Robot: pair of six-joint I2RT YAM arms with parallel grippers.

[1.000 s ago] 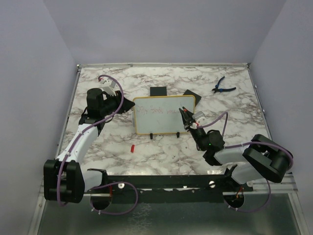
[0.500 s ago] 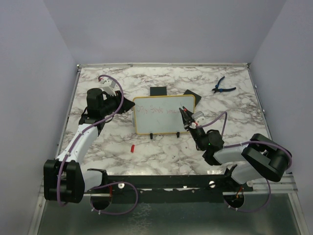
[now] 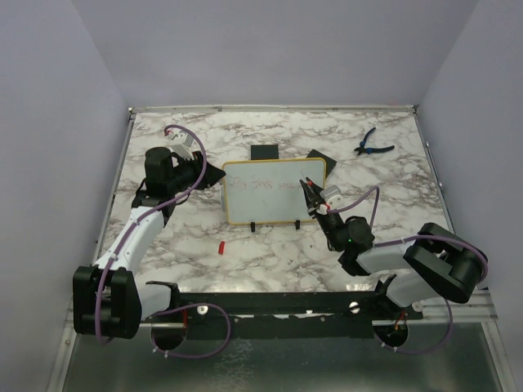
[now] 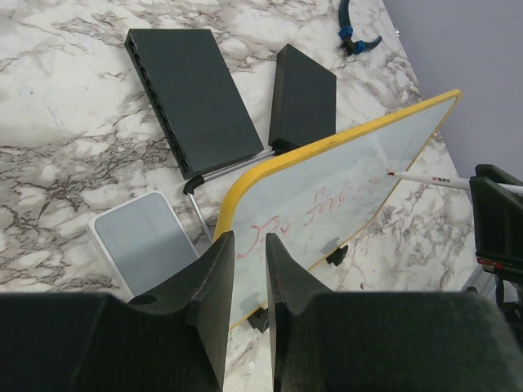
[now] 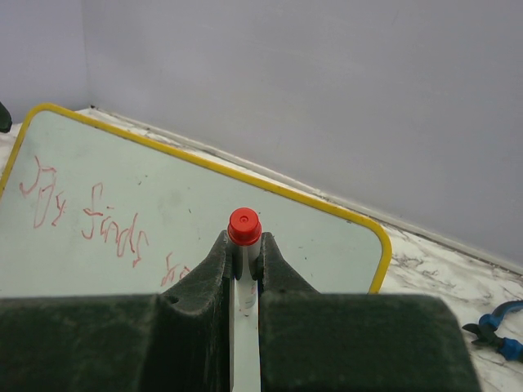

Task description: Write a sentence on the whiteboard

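Observation:
The whiteboard [image 3: 274, 200], white with a yellow frame, stands on two black feet in the middle of the table. It also shows in the left wrist view [image 4: 343, 175] and the right wrist view [image 5: 204, 204]. A line of red handwriting, the sentence [image 3: 263, 186], runs across it [image 5: 90, 220]. My left gripper [image 3: 214, 174] is slightly open by the board's left edge [image 4: 247, 245]. My right gripper [image 3: 309, 193] is shut on a white marker with a red end [image 5: 244, 226]. The marker's tip [image 4: 392, 173] touches the board near the right end of the writing.
Two flat black squares [image 3: 264, 153] [image 3: 319, 157] lie behind the board, with a pale grey slab [image 4: 151, 241] next to them. Blue pliers [image 3: 372, 144] lie at the back right. A small red cap [image 3: 221, 247] lies in front of the board.
Almost nothing has moved. My right gripper with the marker has shifted only very slightly at the board. My left gripper stays by the board's edge.

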